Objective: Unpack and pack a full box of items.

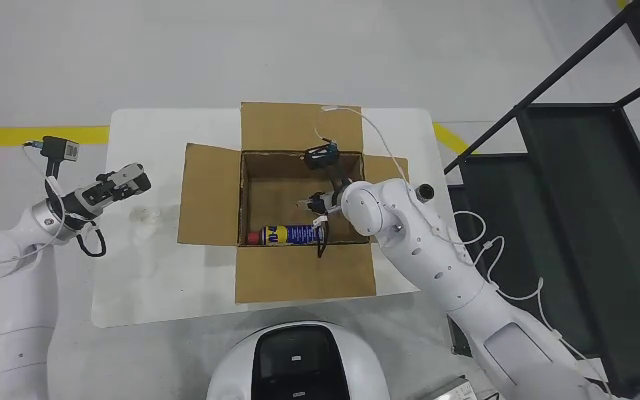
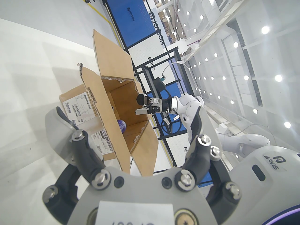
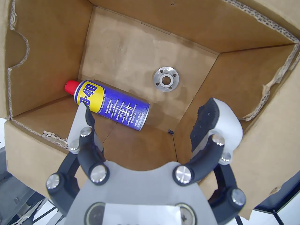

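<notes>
The cardboard box (image 1: 210,195) stands open on the white bench (image 1: 150,280), all four flaps folded outward. My right end effector (image 3: 145,105) hangs in the box's mouth, pointing down at the floor inside, its fingers spread wide with nothing between them. A blue and yellow spray can (image 3: 112,105) lies on its side on the box floor, against the wall nearest my body, with its red cap toward my left. A round metal flange (image 3: 166,79) with a centre hole lies flat on the same floor, apart from the can and closer to the middle. A thin black cord runs down the inner wall beside my right finger. My left end effector (image 1: 128,181) is well apart from the box, above the left edge of the bench, and it too is spread wide and holds nothing; it faces the box's side, which carries white shipping labels. A small clear thing (image 1: 146,213) sits on the bench just beside it, too faint for me to tell what it is.
</notes>
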Controlling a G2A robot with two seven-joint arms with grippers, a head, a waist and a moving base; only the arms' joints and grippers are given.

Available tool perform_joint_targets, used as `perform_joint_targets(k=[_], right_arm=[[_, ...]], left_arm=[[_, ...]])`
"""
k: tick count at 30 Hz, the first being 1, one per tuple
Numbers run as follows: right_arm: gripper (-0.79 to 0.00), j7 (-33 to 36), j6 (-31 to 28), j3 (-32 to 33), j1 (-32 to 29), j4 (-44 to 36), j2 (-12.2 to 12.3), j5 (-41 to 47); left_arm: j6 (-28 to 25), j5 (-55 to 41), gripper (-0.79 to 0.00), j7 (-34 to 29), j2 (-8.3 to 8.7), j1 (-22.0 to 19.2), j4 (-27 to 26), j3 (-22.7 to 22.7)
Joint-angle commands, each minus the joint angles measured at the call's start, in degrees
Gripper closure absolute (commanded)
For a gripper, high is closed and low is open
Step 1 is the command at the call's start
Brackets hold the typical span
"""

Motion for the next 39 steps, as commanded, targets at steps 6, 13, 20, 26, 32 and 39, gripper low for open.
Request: perform_joint_targets(k=[6, 13, 20, 26, 32, 39], right_arm=[[-0.785, 0.0, 0.0, 0.0, 0.0, 0.0, 0.0, 0.0], [-0.785, 0.0, 0.0, 0.0, 0.0, 0.0, 0.0, 0.0], [-0.785, -3.27, -1.14, 0.27, -0.04, 1.6, -0.35, 1.8], [-0.785, -3.38, -4.0, -2.58, 4.52, 10.0, -1.84, 4.17], [-0.785, -4.07, -4.48, -6.05, 8.69, 18.4, -3.89, 6.86], [-0.594, -6.37, -4.59, -9.19, 10.66, 25.27, -5.82, 7.76]], left_arm=[[0.0, 0.01, -0.785, 0.0, 0.0, 0.0, 0.0, 0.0], [0.0, 0.01, -0.785, 0.0, 0.0, 0.0, 0.0, 0.0], [0.0, 0.01, -0.785, 0.0, 0.0, 0.0, 0.0, 0.0], [0.0, 0.01, -0.785, 0.0, 0.0, 0.0, 0.0, 0.0], [0.0, 0.01, -0.785, 0.0, 0.0, 0.0, 0.0, 0.0], [0.0, 0.01, -0.785, 0.0, 0.0, 0.0, 0.0, 0.0]])
